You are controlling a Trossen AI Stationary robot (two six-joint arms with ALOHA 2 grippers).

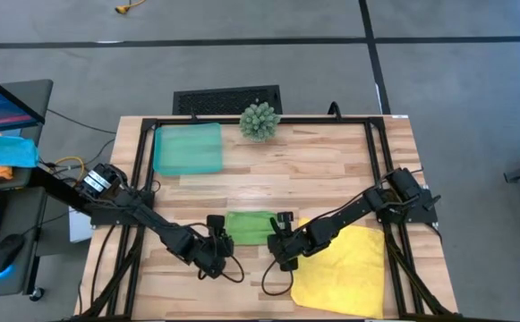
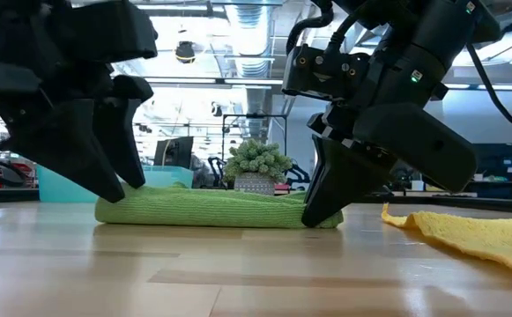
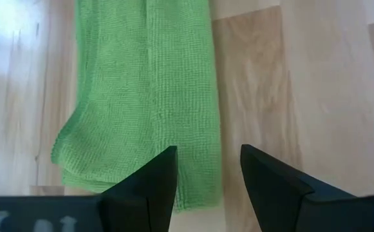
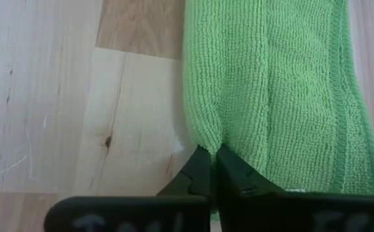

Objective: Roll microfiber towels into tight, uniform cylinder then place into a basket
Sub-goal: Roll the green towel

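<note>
Green towel [image 4: 277,84] edge pinched by right claw [image 4: 214,169].

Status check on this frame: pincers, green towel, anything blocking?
Left pincer open at green towel end. Right pincer shut, pinching its edge. Towel folded flat, not in basket. Nothing blocking.

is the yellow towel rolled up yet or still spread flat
Spread flat, not rolled. The yellow towel lies open on the table's near right corner, its edge rumpled in the low view; no hand holds it.

Knitted, nubbly green microfiber towel [image 4: 277,84] on smooth pale wood-plank table [image 4: 51,84], soft yellow cloth [image 1: 349,264] beside it, translucent plastic basket [image 1: 188,148].
</note>
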